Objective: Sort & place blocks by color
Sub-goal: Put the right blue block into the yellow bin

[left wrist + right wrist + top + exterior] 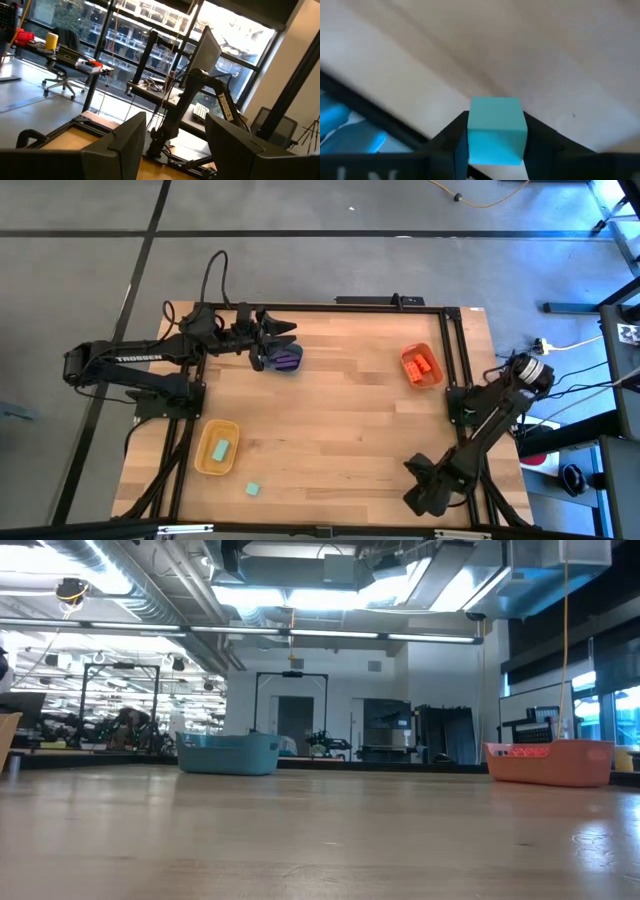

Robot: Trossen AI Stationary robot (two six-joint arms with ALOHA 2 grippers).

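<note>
Pale wooden boards make up the table [330,420], which is bordered by a black metal frame [455,350]. One loose mint-green block [253,489] lies on the bare wood near the front edge, just beside the yellow tub [217,448] and well apart from both arms. Nothing lies between that block and the tub.

The left arm reaches along the table's far side, and its gripper [285,340] hangs above the blue tub [283,359]. In the left wrist view its two dark fingers [125,145] stand apart with only the room showing between them, so the jaws are open and empty. That camera looks out towards windows, desks and the right arm's base beyond the table.

The right arm folds down at the table's front right corner, its gripper [425,485] low by the frame. The right wrist view shows the jaws closed on a second mint-green block [497,131], pinched on two opposite sides over the wood.

The blue tub holds purple blocks [289,360]. The orange tub [421,366] sits near the table's right side and holds orange-red blocks [420,365]. The yellow tub holds one mint-green block [221,448]. In the low view the blue tub [228,753] and orange tub [550,762] stand far off across the tabletop.
</note>
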